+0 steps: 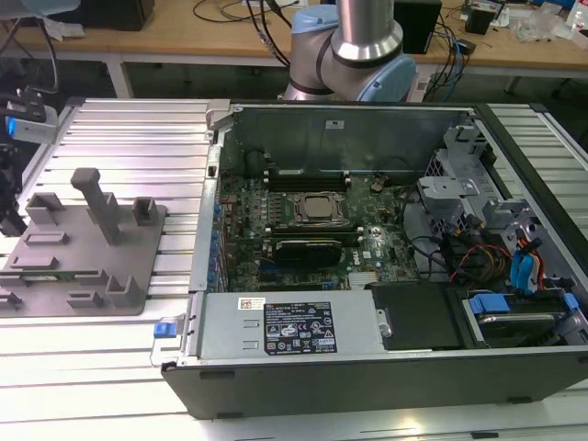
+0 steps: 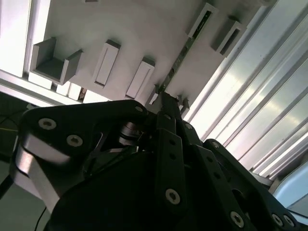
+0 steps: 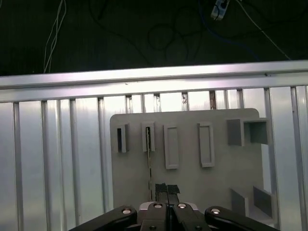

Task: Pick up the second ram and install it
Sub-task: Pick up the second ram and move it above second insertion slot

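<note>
The second ram [image 3: 149, 159] is a thin green stick standing edge-on in a slot of the grey fixture [image 3: 192, 183]. In the second wrist view the second ram [image 2: 185, 48] runs along the fixture [image 2: 120, 29] toward my fingertips. In the exterior view it is a slim green strip [image 1: 57, 274] near the front of the fixture [image 1: 138, 276]. My gripper [image 3: 166, 188] hovers above the fixture, its tips just beside the stick's near end and apart from it. Its jaws are pressed together with nothing between them. The gripper [image 2: 168, 101] is also seen from behind.
An open computer case [image 1: 367, 367] lies at the exterior view's right of the fixture, with the motherboard, processor [image 1: 317, 207] and long black memory slots [image 1: 308, 241] inside. Ribbed aluminium table [image 1: 110, 138] surrounds both. The fixture carries upright posts [image 1: 99, 197]. Cables hang beyond the table edge [image 3: 144, 77].
</note>
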Tool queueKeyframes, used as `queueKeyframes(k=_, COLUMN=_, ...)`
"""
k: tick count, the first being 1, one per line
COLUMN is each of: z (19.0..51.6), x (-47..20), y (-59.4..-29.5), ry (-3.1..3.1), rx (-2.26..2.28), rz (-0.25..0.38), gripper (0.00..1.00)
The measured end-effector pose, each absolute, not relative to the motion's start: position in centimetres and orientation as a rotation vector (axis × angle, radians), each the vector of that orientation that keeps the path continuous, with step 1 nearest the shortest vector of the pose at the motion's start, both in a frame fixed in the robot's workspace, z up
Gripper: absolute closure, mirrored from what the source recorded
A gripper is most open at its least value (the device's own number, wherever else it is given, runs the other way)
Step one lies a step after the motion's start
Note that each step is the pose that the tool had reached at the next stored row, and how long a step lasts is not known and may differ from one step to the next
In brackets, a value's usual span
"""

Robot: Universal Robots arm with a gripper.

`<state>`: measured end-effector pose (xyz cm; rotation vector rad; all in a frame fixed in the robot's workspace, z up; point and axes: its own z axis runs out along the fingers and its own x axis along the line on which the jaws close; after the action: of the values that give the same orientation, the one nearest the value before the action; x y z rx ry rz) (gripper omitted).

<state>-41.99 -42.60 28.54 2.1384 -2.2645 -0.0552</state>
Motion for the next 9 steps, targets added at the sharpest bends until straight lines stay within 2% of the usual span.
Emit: queueKeyframes(k=9, z=26.9, x=-42.0, y=-43.0, ry=-2.265, rx=2.138, rz=-0.055, gripper=0.92)
